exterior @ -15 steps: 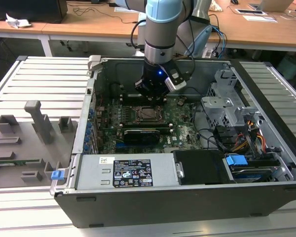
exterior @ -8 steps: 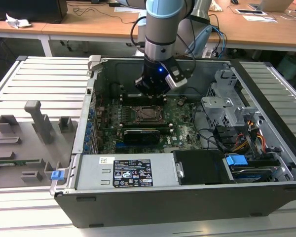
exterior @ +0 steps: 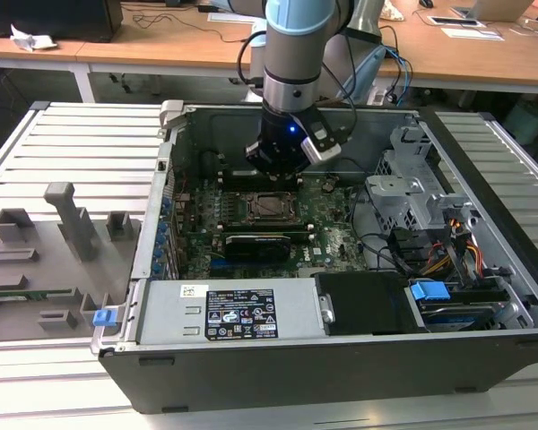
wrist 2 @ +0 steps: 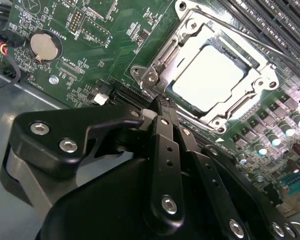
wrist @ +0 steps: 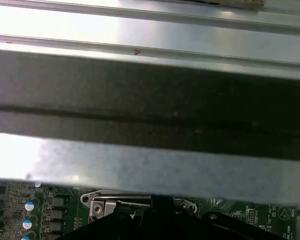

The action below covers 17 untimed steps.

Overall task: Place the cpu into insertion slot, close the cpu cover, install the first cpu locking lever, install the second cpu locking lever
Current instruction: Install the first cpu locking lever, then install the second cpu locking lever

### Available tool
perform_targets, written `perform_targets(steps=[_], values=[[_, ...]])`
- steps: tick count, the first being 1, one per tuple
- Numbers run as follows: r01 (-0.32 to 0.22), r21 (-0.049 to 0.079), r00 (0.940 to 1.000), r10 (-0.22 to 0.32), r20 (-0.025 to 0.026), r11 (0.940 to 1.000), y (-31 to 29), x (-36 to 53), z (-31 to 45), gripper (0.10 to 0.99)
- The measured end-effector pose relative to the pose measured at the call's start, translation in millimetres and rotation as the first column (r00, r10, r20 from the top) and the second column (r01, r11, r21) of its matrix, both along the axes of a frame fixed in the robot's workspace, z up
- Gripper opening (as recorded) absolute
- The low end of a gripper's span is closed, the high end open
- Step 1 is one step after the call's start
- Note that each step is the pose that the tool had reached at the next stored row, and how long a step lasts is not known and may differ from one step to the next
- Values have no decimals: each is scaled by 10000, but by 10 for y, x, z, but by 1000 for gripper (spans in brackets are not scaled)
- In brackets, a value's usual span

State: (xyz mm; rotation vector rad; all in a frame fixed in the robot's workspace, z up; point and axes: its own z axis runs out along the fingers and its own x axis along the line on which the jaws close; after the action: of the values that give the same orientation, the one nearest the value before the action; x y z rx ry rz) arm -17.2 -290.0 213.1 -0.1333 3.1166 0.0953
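I had the arm (exterior: 298, 40) hanging nearly straight down from 12 o'clock in the exterior view, its wrist pointed at the floor and a small blue light glowing on the wrist housing. The pincer (wrist 2: 157, 102) sat low, its black fingers (wrist 2: 165, 130) pressed together into one narrow tip, linkage plates flaring out behind and nothing gripped.

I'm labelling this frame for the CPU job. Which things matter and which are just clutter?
Belongs to the job:
- pale silvery square cpu, seated in the socket
- silver-grey metal cpu cover, down around it
- black gripper, beside the socket

Just lying about:
- round silver coin battery
- long black expansion card
- blue plastic clip
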Motion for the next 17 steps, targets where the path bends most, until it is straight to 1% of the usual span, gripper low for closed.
perform_targets(steps=[5, 9, 15, 17], values=[[0, 0, 10000, 0, 0, 10000, -23, 0, 0, 106], [0, -1, 10000, 0, 0, 10000, -62, 0, 0, 106], [1, 1, 10000, -1, 0, 10000, -100, 0, 0, 106], [1, -1, 10000, -1, -1, 10000, -108, 0, 36, 106]])
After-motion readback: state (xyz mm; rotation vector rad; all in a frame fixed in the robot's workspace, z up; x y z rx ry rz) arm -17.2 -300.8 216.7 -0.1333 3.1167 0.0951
